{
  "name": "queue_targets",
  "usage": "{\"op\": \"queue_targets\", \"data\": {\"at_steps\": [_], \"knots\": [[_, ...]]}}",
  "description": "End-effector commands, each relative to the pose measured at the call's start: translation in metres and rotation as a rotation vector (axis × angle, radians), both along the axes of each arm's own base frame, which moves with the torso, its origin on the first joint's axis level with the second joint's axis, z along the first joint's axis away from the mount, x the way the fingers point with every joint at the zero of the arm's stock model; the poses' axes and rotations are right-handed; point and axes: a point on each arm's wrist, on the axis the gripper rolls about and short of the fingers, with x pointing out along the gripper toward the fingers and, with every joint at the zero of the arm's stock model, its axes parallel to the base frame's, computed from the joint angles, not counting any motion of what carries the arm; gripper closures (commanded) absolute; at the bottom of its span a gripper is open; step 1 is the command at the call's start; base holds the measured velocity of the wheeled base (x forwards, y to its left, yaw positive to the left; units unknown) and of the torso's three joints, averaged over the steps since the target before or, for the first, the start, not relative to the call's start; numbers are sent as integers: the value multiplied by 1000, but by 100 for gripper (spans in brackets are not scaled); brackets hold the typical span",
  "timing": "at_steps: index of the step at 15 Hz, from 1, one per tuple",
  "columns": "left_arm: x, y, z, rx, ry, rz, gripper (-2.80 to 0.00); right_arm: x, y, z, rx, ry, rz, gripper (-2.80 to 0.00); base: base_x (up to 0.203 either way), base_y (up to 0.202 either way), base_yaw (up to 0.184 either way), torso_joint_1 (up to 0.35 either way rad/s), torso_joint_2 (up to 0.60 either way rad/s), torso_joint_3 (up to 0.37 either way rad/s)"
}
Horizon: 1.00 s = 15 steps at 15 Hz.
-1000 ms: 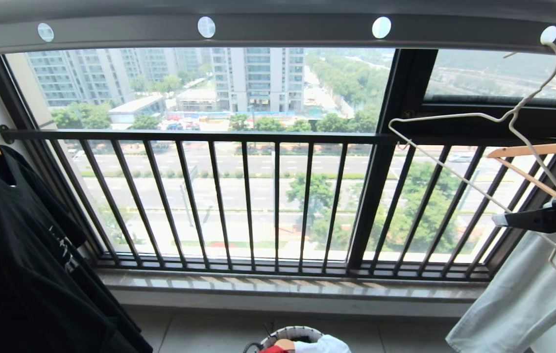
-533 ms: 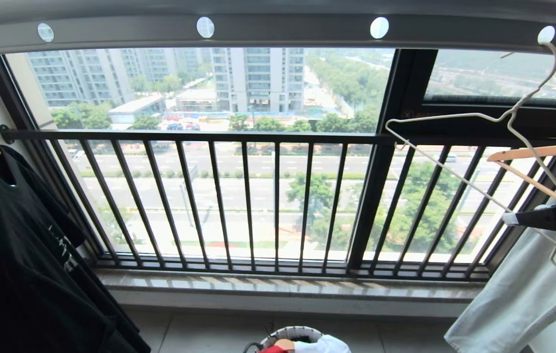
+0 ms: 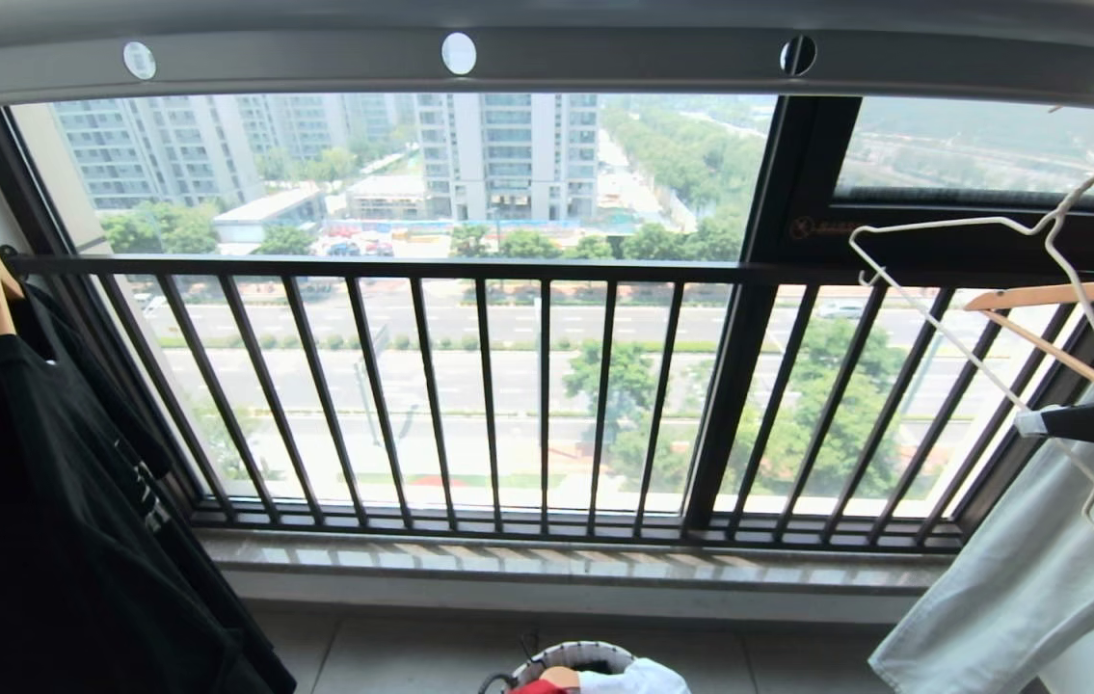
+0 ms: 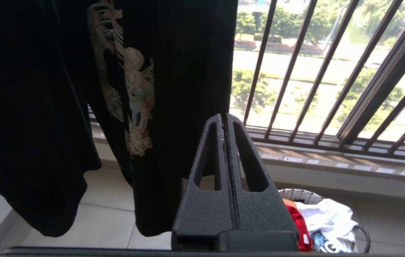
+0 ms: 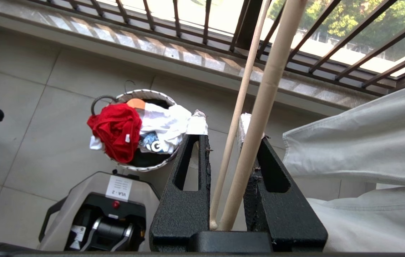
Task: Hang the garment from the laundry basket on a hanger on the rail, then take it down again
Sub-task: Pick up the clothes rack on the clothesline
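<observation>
The white wire hanger (image 3: 951,225) hangs by its hook from the last hole of the grey rail (image 3: 604,58), at the right. My right gripper (image 3: 1024,424) holds its lower wire; in the right wrist view the hanger's two wires (image 5: 266,92) run between the narrowed fingers of the right gripper (image 5: 222,125). The red garment (image 5: 116,130) lies crumpled in the round laundry basket (image 5: 145,93) on the floor below, and the basket's rim (image 3: 547,660) shows at the head view's lower edge. My left gripper (image 4: 224,119) is parked low, shut and empty.
A black T-shirt (image 3: 55,501) hangs on a wooden hanger at the left. A pale garment (image 3: 1038,578) hangs on a wooden hanger (image 3: 1057,294) right beside my right gripper. A white printed shirt (image 5: 163,123) shares the basket. The dark window railing (image 3: 508,386) stands behind.
My right gripper's fingers have closed in on the hanger's wires. The rail, the white hanger and the black T-shirt have all shifted to the right; the window has not.
</observation>
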Motion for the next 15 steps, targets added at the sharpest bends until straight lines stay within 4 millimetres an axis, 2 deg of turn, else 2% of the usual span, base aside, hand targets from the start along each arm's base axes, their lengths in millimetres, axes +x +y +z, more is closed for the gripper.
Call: {"op": "queue_targets", "data": {"at_steps": [1, 10, 15], "knots": [[0, 0, 0, -1, 0, 1, 0, -3, 0, 2, -2, -8, 1, 0, 0, 0, 0, 0, 0, 0], [0, 0, 0, -1, -1, 1, 0, -14, 2, 6, -38, -44, 18, 0, 0, 0, 0, 0, 0, 0], [0, 0, 0, -1, -1, 1, 0, -32, 4, 14, -86, -102, 30, 0, 0, 0, 0, 0, 0, 0]]}}
